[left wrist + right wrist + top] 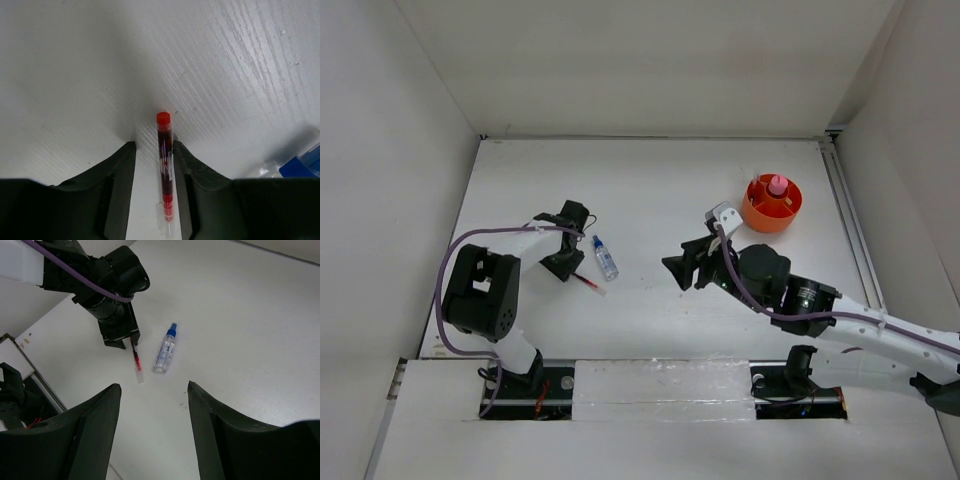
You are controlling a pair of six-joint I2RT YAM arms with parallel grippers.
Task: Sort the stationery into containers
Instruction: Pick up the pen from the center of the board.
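A thin red tube (164, 160) lies flat on the white table between the fingers of my left gripper (154, 145). It rests against the right finger, with a gap to the left finger, so the jaws are open around it. From above, the tube (588, 285) sticks out from under the left gripper (570, 266). A clear blue-capped bottle (606, 258) lies just right of it. My right gripper (672, 268) hovers open and empty mid-table, facing the tube (136, 362) and the bottle (165, 350). The orange tub (752, 212) at the back right holds a pink-capped cylinder (777, 185).
White walls enclose the table on the left, back and right. A purple cable (455, 262) loops over the left arm. The right arm's base and links stretch along the near right edge. The bottle's blue cap (300, 165) shows close beside my left gripper's right finger.
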